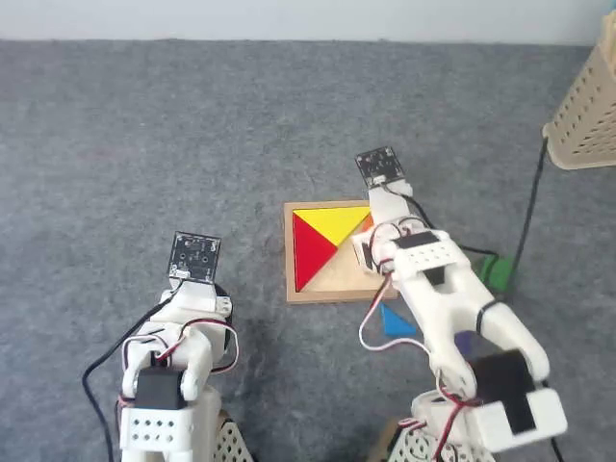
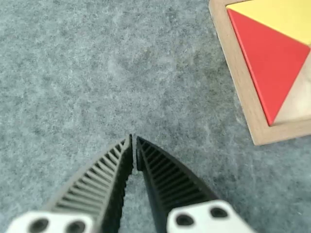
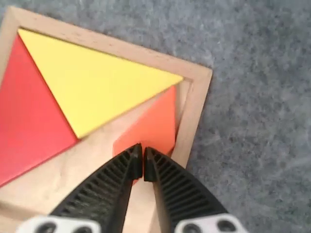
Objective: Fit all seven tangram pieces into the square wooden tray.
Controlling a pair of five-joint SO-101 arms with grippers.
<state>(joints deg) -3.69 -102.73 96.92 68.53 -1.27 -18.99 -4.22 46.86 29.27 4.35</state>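
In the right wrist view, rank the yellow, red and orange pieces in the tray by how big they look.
1. yellow triangle
2. red triangle, cut off at the picture's edge, so it may match the yellow
3. orange piece, clearly smallest, partly under the right claw

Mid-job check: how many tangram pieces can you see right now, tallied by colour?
Red piece: 1
Yellow piece: 1
Orange piece: 1
Blue piece: 1
Green piece: 1
Purple piece: 1
Total: 6 in view, 3 in the tray and 3 on the carpet.
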